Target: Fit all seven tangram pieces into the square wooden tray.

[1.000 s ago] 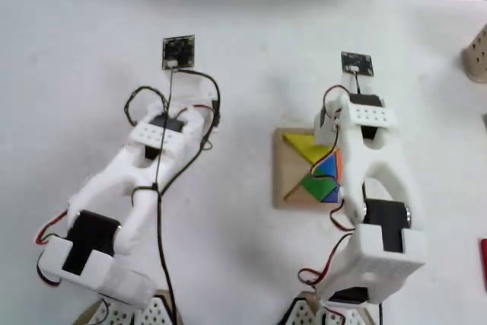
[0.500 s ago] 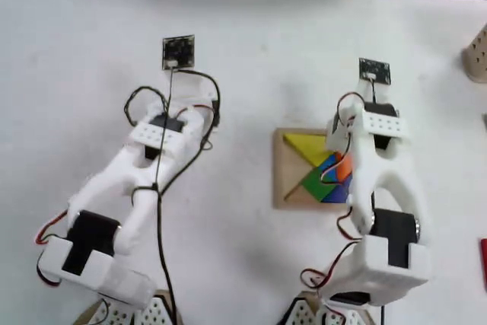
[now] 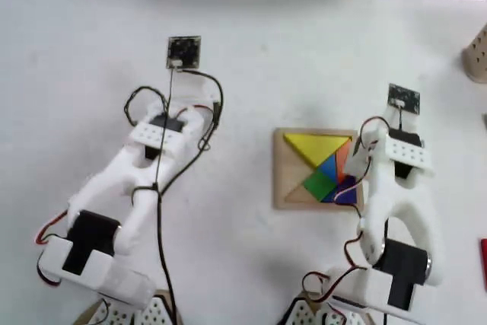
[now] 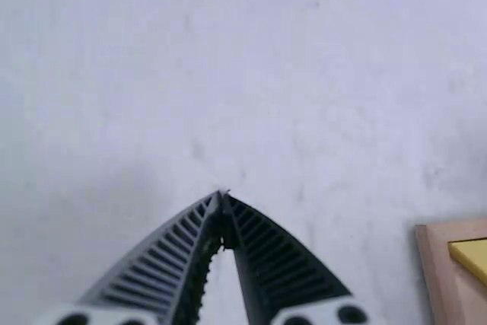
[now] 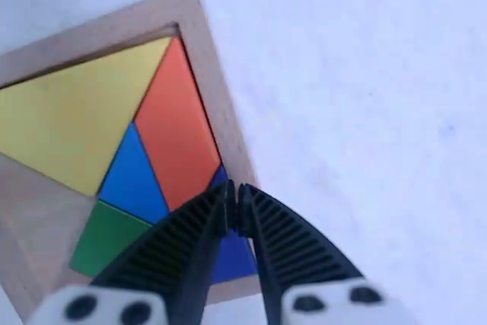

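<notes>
- The square wooden tray (image 3: 279, 176) lay on the white table (image 3: 304, 51) beside the right arm, holding a yellow triangle (image 3: 318, 147), orange piece (image 5: 179, 131), blue triangle (image 5: 133, 176) and green piece (image 5: 106, 237) (one corner was bare wood).
- The right gripper (image 5: 232, 190) was clenched and empty over the tray's edge.
- The left gripper (image 4: 222, 197) was clenched and empty above bare table.

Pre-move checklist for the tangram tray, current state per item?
1. Left gripper empty, fingers shut, over bare table: ok.
2. Right gripper empty, fingers shut: ok.
3. Right gripper clear of the wooden tray: cannot tell, its tips sit over the tray's edge by the orange piece.
4. Yellow triangle lies flat in the tray: ok.
5. Tray filled: not ok, bare wood shows beside the green piece.
</notes>
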{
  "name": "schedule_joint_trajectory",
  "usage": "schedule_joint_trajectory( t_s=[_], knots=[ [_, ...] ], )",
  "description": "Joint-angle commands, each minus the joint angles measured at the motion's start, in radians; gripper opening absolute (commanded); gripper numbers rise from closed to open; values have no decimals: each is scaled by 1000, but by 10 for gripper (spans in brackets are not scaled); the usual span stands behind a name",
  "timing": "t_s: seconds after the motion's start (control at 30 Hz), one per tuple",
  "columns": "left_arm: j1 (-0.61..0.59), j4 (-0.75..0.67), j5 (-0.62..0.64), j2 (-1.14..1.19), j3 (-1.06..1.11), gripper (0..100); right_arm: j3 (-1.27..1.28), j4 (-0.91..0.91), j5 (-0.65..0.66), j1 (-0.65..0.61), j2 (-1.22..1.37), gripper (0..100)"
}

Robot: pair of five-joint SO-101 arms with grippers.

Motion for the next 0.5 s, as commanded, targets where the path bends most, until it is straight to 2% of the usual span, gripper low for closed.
schedule_joint_trajectory(
  t_s=[0.0,0.23,0.33,0.47],
  knots=[
    [79,6,-216,-7,8,24,40,-15,32,31,-91,19],
    [102,20,-330,-8,25,41,178,-27,38,50,-263,19],
    [84,72,-319,-10,17,145,238,-73,38,74,-344,21],
    [74,204,-184,-10,-5,303,293,-101,38,74,-429,21]
  ],
)
